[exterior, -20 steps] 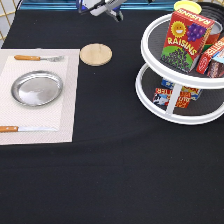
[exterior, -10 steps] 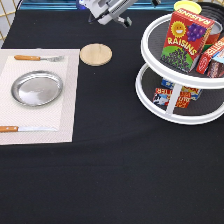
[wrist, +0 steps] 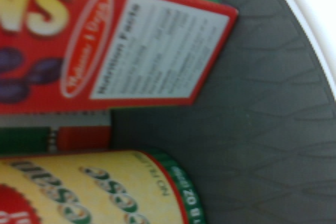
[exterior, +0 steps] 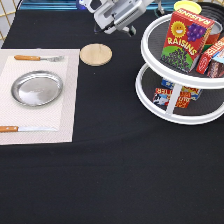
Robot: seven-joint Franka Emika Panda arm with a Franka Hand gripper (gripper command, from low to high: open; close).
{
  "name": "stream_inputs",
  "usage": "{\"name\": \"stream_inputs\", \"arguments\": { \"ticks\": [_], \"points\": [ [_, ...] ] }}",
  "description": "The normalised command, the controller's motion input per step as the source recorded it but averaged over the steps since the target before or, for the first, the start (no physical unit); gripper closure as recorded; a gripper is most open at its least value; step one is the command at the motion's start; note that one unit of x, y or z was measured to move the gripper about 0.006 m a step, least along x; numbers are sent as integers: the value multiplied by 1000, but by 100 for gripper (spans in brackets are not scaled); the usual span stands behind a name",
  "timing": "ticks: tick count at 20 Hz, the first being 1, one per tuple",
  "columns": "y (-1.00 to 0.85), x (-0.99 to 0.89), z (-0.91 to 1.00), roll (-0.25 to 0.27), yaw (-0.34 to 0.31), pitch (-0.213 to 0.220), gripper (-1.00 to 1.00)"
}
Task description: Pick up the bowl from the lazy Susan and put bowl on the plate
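The white two-tier lazy Susan (exterior: 172,117) stands at the exterior view's right. Its dark grey shelves carry a red raisins box (exterior: 184,41), a yellow can and other packets. A glossy black curved edge (exterior: 217,10), probably the bowl, shows at the back of the top tier, mostly hidden behind the can. The silver plate (exterior: 37,88) lies empty on a pale placemat at the exterior view's left. My gripper (exterior: 131,27) hangs at the exterior view's top, just left of the top tier, and holds nothing that I can see. The wrist view shows the raisins box (wrist: 112,50), the can (wrist: 82,190) and the grey shelf (wrist: 262,125) from close by.
A round wooden coaster (exterior: 95,54) lies between the placemat and the lazy Susan. A fork (exterior: 37,58) lies above the plate and a knife (exterior: 25,129) below it on the placemat (exterior: 70,100). The table is covered in black cloth.
The gripper has moved to the exterior view's right and a little down, toward the lazy Susan's top tier. Nothing else has moved.
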Motion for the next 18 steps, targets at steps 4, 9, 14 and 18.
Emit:
{"name": "stream_inputs", "arguments": {
  "ticks": [4, 9, 14, 18],
  "points": [
    [0, 34, -251, 72, 103, 8, -100],
    [0, 29, -231, 70, 110, 28, -100],
    [-22, 106, -205, 80, 84, 52, -100],
    [0, 389, -32, 44, 63, 70, -100]
  ]
}}
